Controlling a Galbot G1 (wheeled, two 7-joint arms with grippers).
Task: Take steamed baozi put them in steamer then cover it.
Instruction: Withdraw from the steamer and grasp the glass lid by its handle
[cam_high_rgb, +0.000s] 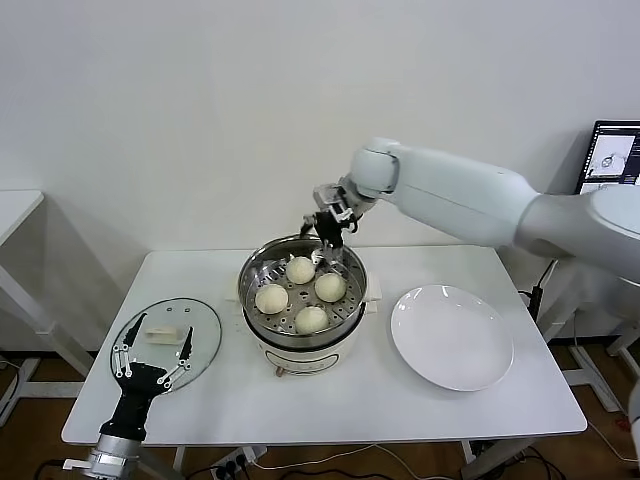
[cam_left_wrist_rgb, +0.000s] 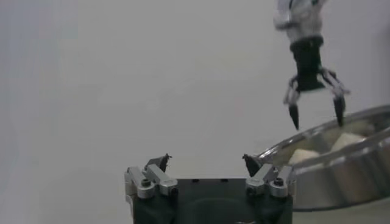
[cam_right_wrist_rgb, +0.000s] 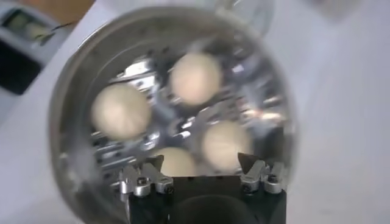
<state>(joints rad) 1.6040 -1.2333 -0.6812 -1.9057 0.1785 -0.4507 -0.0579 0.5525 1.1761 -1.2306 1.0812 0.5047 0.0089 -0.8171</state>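
A: Right, claw status?
B: Right claw (cam_high_rgb: 329, 238) spread wide, empty, hanging over the steamer's (cam_high_rgb: 255, 290) far rim. Left claw (cam_high_rgb: 152, 353) spread too, touching nothing, high above the tabletop (cam_high_rgb: 400, 400) near the cover (cam_high_rgb: 205, 335).
A: Baozi?
B: All four steamed baozi (cam_high_rgb: 302, 269) sit on the perforated tray, smooth, cream-white. White plate (cam_high_rgb: 452, 337) lies beside the steamer.
A: Any labels?
B: None readable.

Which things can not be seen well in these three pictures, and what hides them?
- Steamer base: head view, mostly hidden under the pot.
- Cover: head view, near part hidden by the open left pincer; absent in the left wrist view.
- Baozi: right wrist view, blurred; the nearest one is partly behind the open right pincer.
- Plate: seen in head view only.
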